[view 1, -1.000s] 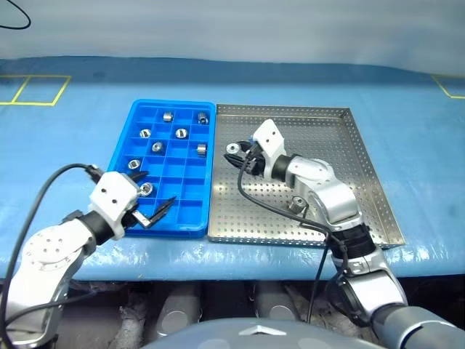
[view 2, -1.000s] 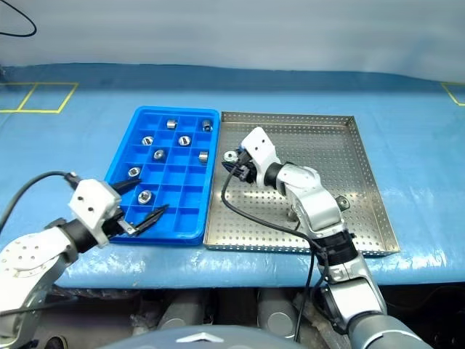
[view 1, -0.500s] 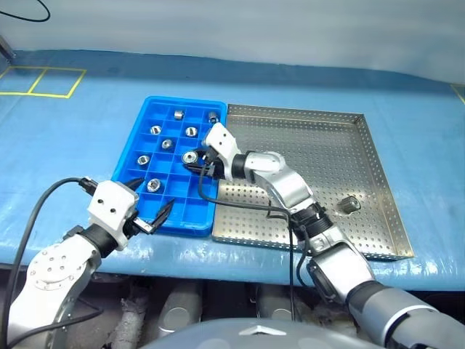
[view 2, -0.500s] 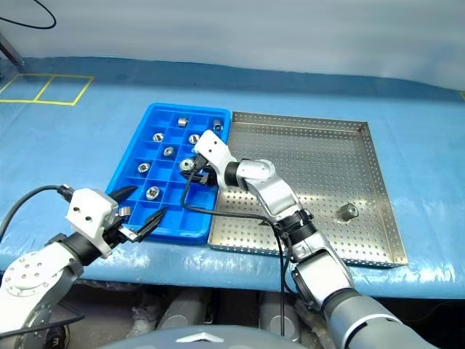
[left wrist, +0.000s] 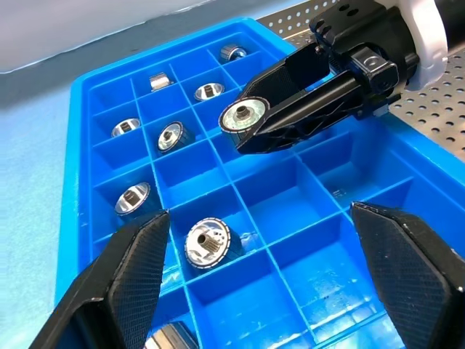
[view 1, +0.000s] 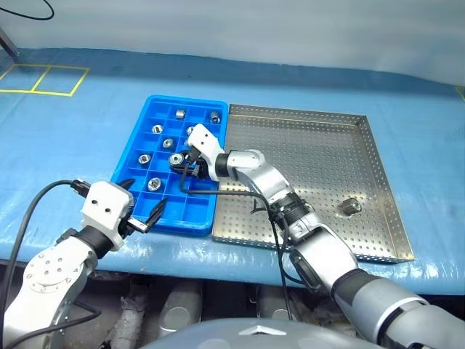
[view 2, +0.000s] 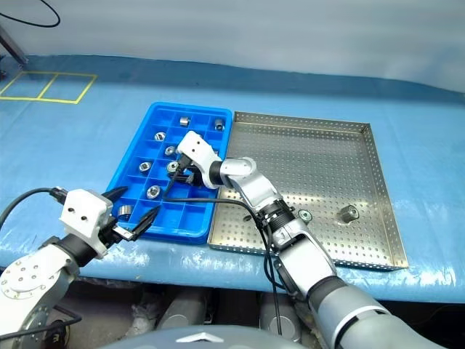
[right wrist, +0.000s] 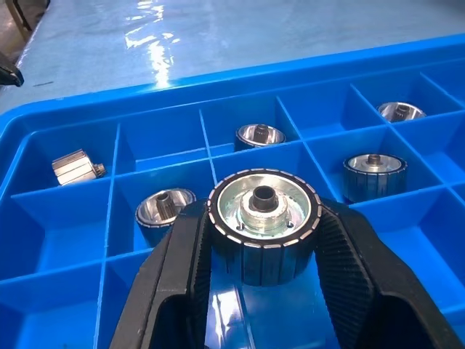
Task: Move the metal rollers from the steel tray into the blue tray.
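Note:
My right gripper [view 1: 176,161] is shut on a metal roller [right wrist: 263,207], a shiny ring with a dark centre hole. It holds the roller just above the middle compartments of the blue tray [view 1: 192,227]. Several more rollers [left wrist: 207,243] lie in separate compartments of that tray. Beside it on the right is the steel tray [view 1: 312,160], where one roller [view 1: 349,207] lies near its near right side. A small round piece [view 2: 304,215] shows next to my right forearm. My left gripper [view 1: 142,200] hangs open with nothing in it over the blue tray's near left corner.
Both trays rest on a table covered in blue sheeting, close to its front edge. Yellow tape squares [view 1: 43,80] mark the far left. A black cable [view 1: 225,193] from my right wrist loops over the seam between the trays.
My right gripper has carried the roller leftward, from over the steel tray to over the blue tray's middle. The left gripper stays open in place. The camera view has shifted.

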Controlling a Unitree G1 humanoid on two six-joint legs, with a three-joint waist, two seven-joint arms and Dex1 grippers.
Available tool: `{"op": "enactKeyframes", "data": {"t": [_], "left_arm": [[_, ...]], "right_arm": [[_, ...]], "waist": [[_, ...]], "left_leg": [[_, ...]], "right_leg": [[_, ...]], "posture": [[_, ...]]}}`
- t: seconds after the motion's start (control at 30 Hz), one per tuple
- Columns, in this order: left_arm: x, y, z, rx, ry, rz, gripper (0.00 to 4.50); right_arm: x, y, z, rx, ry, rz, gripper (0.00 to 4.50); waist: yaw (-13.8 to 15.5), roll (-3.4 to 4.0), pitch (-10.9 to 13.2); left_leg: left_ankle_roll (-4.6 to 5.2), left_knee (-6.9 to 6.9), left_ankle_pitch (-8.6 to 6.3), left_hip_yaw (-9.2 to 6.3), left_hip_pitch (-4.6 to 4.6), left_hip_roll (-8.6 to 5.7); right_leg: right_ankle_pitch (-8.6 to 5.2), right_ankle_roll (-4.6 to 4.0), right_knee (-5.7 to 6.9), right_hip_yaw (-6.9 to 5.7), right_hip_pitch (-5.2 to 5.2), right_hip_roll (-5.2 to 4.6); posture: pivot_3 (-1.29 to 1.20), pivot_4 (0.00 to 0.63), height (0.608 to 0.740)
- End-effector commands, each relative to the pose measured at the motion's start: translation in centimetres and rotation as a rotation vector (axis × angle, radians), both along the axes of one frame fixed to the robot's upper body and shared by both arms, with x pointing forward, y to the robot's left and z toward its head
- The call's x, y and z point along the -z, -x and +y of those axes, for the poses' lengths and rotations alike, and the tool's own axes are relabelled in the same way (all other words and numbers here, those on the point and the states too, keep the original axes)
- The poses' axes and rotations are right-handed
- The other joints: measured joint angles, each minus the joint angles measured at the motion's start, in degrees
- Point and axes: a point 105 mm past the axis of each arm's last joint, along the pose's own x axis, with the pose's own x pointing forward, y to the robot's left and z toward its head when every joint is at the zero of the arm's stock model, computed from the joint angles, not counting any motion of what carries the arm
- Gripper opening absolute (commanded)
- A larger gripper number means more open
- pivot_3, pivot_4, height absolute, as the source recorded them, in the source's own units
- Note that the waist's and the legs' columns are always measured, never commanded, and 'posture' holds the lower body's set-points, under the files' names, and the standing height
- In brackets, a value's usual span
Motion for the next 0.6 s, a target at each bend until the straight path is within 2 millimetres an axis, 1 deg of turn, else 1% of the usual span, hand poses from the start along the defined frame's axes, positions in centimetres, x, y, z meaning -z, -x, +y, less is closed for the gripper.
{"op": "enactKeyframes", "data": {"t": [0.03,0.33,0.37,0.4,0.43,0.6], "left_arm": [[-1.2,0.2,-0.3,0.005,-0.017,-0.051,4.34],[-1.2,0.3,-0.3,-0.001,-0.019,-0.055,4.34],[-1.2,0.2,-0.3,0.002,-0.018,-0.056,4.34],[-1.2,0.2,-0.4,0.004,-0.017,-0.056,4.34],[-1.2,0.1,-0.4,0.007,-0.017,-0.057,4.34],[-1.2,-0.2,-0.8,0.03,-0.009,-0.059,4.34]], "right_arm": [[-1.4,-0.7,0.4,0.006,-0.029,-0.057,1.69],[-1.0,-1.6,-0.1,0.056,-0.008,-0.065,1.69],[-1.1,-1.6,-0.2,0.059,-0.011,-0.074,2.42],[-1.3,-1.6,-0.2,0.063,-0.019,-0.083,2.61],[-1.5,-1.6,-0.2,0.066,-0.032,-0.089,2.92],[-2.9,-1.6,-0.9,0.086,-0.084,-0.114,2.92]], "waist": [[0.07,0.0,0.0],[0.15,-0.02,-0.01],[0.15,-0.01,-0.01],[0.15,-0.02,-0.01],[0.14,-0.02,-0.01],[0.06,-0.01,-0.01]], "left_leg": [[-0.03,-0.01,0.02,-0.03,0.0,-0.01],[-0.37,-0.49,0.22,-0.22,0.09,-0.03],[-0.37,-0.58,0.22,-0.23,0.13,-0.03],[-0.39,-0.65,0.23,-0.24,0.15,-0.03],[-0.46,-0.71,0.27,-0.28,0.16,-0.03],[-0.58,-0.81,0.34,-0.36,0.15,0.0]], "right_leg": [[-0.01,-0.02,0.0,-0.02,0.0,0.0],[-0.12,-0.21,-0.02,-0.14,-0.04,0.0],[-0.14,-0.24,-0.02,-0.14,-0.04,0.0],[-0.16,-0.27,-0.01,-0.16,-0.06,0.01],[-0.18,-0.3,-0.01,-0.2,-0.06,0.03],[-0.2,-0.34,-0.02,-0.28,-0.08,0.04]], "posture": [[0.21,0.15,0.74],[0.2,0.15,0.74],[0.2,0.15,0.74],[0.2,0.15,0.74],[0.19,0.15,0.74],[0.17,0.15,0.74]]}}
